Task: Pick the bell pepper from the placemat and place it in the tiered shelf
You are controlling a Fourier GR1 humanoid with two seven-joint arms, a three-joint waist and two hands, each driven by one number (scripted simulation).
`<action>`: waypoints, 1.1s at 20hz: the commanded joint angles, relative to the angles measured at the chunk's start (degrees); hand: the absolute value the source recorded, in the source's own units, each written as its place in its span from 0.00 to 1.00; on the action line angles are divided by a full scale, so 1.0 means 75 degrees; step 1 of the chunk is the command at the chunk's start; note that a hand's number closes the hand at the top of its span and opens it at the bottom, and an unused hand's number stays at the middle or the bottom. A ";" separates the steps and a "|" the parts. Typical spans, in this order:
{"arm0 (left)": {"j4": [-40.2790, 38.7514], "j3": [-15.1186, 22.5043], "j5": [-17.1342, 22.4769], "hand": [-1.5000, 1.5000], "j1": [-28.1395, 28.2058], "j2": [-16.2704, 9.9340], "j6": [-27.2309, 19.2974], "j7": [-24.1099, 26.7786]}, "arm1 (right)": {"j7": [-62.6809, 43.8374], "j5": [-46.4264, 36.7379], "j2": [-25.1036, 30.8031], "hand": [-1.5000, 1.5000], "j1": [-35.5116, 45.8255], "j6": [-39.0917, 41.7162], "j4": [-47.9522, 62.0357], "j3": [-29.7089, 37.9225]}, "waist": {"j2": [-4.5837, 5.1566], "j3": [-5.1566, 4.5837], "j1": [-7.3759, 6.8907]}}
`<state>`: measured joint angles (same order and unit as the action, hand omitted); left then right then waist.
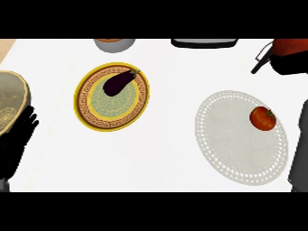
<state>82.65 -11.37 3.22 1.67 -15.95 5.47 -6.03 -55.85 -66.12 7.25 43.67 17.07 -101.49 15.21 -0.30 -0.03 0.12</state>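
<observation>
While the left hand (13, 140) rests with relaxed fingers at the left edge, the bell pepper (263, 118) is held in the right hand.

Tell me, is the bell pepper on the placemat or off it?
Off it: the bell pepper is held in the right hand.

We see a glossy red tomato on a matt, lace-edged pale cloth placemat (233, 149); a glossy dark purple aubergine (118, 83).
</observation>
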 commanded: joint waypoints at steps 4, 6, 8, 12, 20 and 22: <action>-0.0887 -0.0201 -0.0114 0.50 -0.0509 -0.0081 0.0070 0.0380 | -0.0788 0.0033 0.0417 1.00 0.0775 0.0441 -0.0564 0.0172 | 0.0036 -0.0003 0.0008; -0.0513 -0.0118 -0.0125 0.50 -0.0563 -0.0013 -0.0069 0.0045 | -0.0998 -0.0329 0.0930 1.00 0.1816 0.0778 0.0084 0.0155 | 0.0033 -0.0006 -0.0029; -0.0483 -0.0179 -0.0024 0.50 -0.0502 -0.0195 0.0222 0.0101 | -0.0777 -0.0518 0.1164 1.00 0.1963 0.0455 0.0605 0.0205 | 0.0044 -0.0005 -0.0058; -0.0387 0.0057 -0.0285 0.50 -0.0236 0.0228 -0.0138 0.0220 | -0.0594 -0.0765 0.2005 1.00 0.2030 0.1482 0.0788 0.0375 | 0.0023 -0.0007 0.0003; 0.0070 -0.0227 0.0093 0.50 -0.0312 -0.0167 0.0256 -0.0375 | 0.0000 -0.0797 0.2694 1.00 0.2799 0.1232 0.2592 0.0769 | 0.0039 0.0001 -0.0098; -0.0118 -0.0165 -0.0103 0.50 -0.0199 0.0023 0.0103 0.0039 | 0.0296 -0.0820 0.2868 1.00 0.2531 0.0834 0.2787 0.0840 | 0.0046 0.0000 -0.0081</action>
<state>81.94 -12.17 2.63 -1.06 -15.92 5.99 -7.32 -53.33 -72.06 26.18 62.63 24.59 -85.07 20.51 -0.02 -0.04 -0.41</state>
